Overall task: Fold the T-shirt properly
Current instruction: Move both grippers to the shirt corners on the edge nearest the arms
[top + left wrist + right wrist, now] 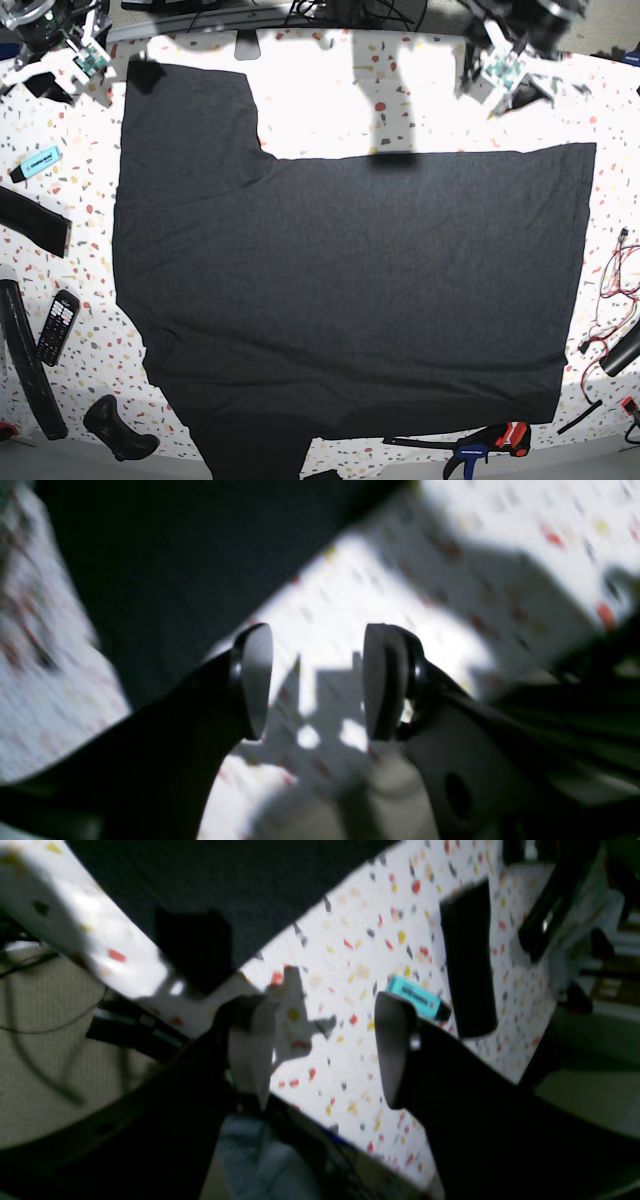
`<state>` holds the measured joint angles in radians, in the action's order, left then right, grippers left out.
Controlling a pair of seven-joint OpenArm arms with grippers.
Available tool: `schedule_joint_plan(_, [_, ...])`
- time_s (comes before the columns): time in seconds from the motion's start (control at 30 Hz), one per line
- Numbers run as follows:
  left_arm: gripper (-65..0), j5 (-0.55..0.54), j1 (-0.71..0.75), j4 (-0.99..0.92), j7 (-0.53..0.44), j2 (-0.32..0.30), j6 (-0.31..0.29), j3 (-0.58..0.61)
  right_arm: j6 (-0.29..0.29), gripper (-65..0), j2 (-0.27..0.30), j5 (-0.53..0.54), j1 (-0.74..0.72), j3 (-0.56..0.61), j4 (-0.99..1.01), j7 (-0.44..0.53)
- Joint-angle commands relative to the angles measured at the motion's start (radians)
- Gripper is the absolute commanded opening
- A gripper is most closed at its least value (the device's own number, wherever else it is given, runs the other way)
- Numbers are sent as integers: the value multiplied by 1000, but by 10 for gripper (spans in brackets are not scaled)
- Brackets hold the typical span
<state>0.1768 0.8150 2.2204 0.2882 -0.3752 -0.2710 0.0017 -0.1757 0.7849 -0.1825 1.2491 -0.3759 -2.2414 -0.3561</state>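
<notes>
The dark charcoal T-shirt lies spread flat on the speckled table, plain side up. One sleeve reaches to the far left and its hem runs down the right. My right gripper hovers at the far left corner by that sleeve. In its wrist view it is open and empty over bare table, with the shirt's edge just beyond. My left gripper hangs at the far right, above the shirt's far edge. Its pads stand apart with nothing between them, and dark cloth lies ahead to the left.
A teal highlighter, a black strap and a black remote lie left of the shirt. A clamp sits at the near edge and loose wires at the right edge.
</notes>
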Motion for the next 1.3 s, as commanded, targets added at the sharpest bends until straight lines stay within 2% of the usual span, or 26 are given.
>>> schedule_joint_plan(0.0, [-371, 26, -20, 17, -20, -17, 8, -2, 10, -336, 7, -5, 8, -7, -14, 9])
schedule_joint_plan(0.07, [-371, 51, -71, 8, -20, -45, 8, -2, 10, -336, 7, -5, 8, -7, -14, 8])
schedule_joint_plan(0.23, [-371, 23, -140, -58, -31, -130, -14, -1, 10, -336, 7, -5, 2, -7, -14, 8])
schedule_joint_plan(0.43, [-371, 37, -216, -284, -188, -207, -19, -1, 10, -336, 6, -4, -63, -7, -14, 8])
schedule_joint_plan(0.6, [-371, 54, -266, -441, -215, -261, -18, -1, 10, -336, 5, 3, -117, -7, -14, 7])
schedule_joint_plan(0.7, [-371, 169, -278, -492, -267, -299, -18, -1, 10, -336, 4, 3, -135, -7, -14, 7])
schedule_joint_plan(0.83, [-371, 304, -281, -542, -472, -352, -18, -1, 11, -336, 4, 3, -141, -7, -14, 8])
schedule_joint_plan(0.93, [-371, 408, -288, -583, -549, -362, -18, -1, 11, -336, 4, 3, -140, -7, -14, 7])
schedule_joint_plan(1.03, [-371, 453, -302, -636, -552, -362, -18, -1, 11, -336, 4, 3, -140, -7, -14, 7])
schedule_joint_plan(1.27, [-371, 463, -350, -758, -550, -353, -13, -1, 11, -336, 5, 3, -141, -7, -14, 7])
